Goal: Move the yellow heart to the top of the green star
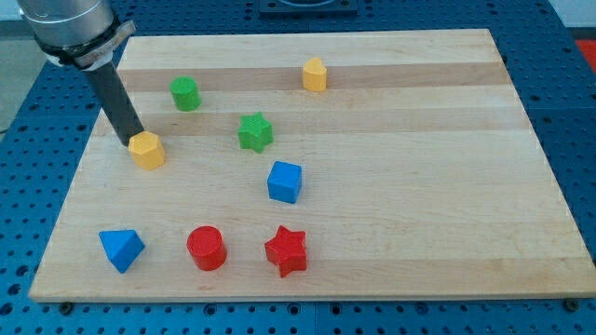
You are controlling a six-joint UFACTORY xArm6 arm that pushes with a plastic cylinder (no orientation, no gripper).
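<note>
The green star [254, 131] lies left of the board's middle. A yellow block [315, 73] near the view's top, right of and above the star, looks like the heart. A second yellow block [147, 149], hexagon-like, lies at the view's left. My tip [131, 142] is down on the board against this second yellow block's upper left side. It is far left of the green star and of the yellow heart.
A green block [185, 93] lies up and left of the star. A blue cube [285, 181] sits just below and right of the star. Along the view's bottom lie a blue triangle [121, 248], a red cylinder [206, 247] and a red star [286, 250]. The wooden board [447, 186] lies on a blue surface.
</note>
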